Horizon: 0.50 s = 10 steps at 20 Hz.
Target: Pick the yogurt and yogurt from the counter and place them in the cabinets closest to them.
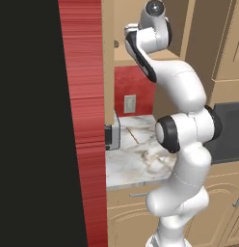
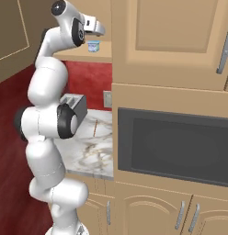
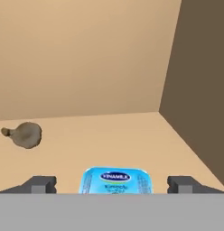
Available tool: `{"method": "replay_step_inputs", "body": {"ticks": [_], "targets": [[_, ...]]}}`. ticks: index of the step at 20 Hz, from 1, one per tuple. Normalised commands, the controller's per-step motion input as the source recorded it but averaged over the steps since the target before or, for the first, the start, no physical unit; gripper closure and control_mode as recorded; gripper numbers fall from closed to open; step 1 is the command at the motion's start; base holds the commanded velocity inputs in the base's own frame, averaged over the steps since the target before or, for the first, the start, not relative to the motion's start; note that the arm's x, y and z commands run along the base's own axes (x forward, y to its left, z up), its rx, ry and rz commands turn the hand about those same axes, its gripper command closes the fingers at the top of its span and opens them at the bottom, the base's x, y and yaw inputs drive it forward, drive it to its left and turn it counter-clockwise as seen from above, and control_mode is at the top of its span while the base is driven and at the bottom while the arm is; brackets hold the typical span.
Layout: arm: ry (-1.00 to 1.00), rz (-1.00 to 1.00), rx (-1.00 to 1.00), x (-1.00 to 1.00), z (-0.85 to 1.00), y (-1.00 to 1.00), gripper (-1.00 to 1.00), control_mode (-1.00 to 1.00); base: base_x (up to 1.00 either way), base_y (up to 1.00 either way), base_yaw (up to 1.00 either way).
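A yogurt is seen standing on the cabinet shelf between the widely spread fingertips of the gripper, untouched by either.

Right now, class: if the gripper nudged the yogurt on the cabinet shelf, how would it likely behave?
The yogurt looks small, so probably light. It sits low and wide on the flat shelf, so it would likely slide rather than tip. Its lid looks smooth, perhaps slippery.

I saw pale blue/white yogurt on tan cabinet shelf, brown-grey lump nearby; desk was white-grey marble w/ brown veins.
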Motion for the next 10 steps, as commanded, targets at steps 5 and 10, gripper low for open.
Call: {"method": "replay_step_inputs", "body": {"ticks": [5, 10], "targets": [[-0.02, 0.01, -0.02, -0.84, -0.11, 0.0, -1.0, -1.0, 0.0, 0.0, 0.0], [-0.1, 0.02, -0.06, -1.0, -0.47, 0.0, -1.0, -1.0, 0.0, 0.0, 0.0]]}}
